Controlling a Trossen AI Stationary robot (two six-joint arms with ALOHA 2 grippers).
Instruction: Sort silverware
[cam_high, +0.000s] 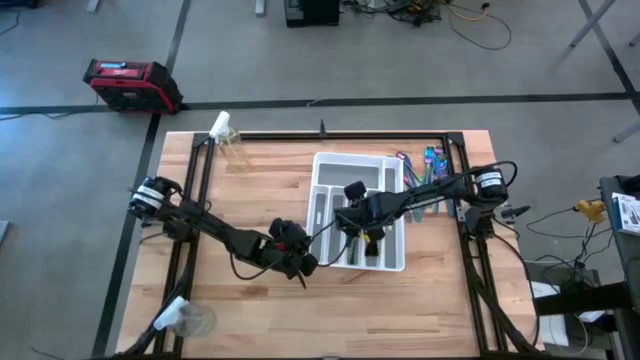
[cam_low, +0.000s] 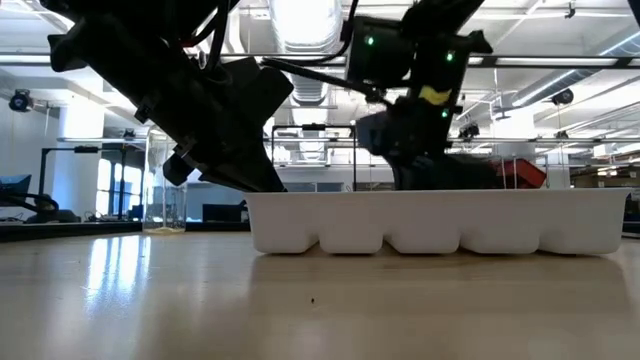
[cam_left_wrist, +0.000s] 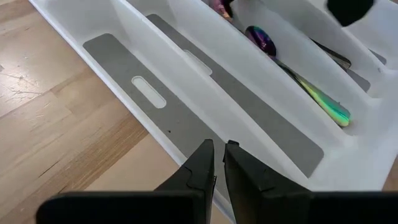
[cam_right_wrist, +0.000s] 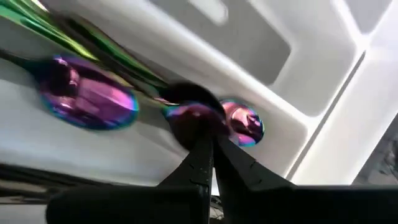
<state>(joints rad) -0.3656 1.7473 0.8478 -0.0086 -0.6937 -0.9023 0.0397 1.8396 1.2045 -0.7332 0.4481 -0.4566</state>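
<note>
The white tray lies mid-table. Iridescent spoons lie in one of its compartments: a large purple bowl, a second one and a long-handled spoon. My right gripper reaches down into that compartment and is shut on a spoon there. My left gripper hovers at the tray's near left corner, above its outer wall, shut with nothing between the fingers. More silverware lies on the table beyond the tray's far right corner. My right gripper pinches an iridescent spoon at its bowl end between the two fingertips. The fingers come from above, pointing down into the tray. The fingertips cover the exact spot. The spoon's handle runs along the compartment, low among the other spoons.
A clear glass stands at the table's far left corner and a clear plastic cup at the near left. A black frame edges the table. Bare wood lies left of and in front of the tray.
</note>
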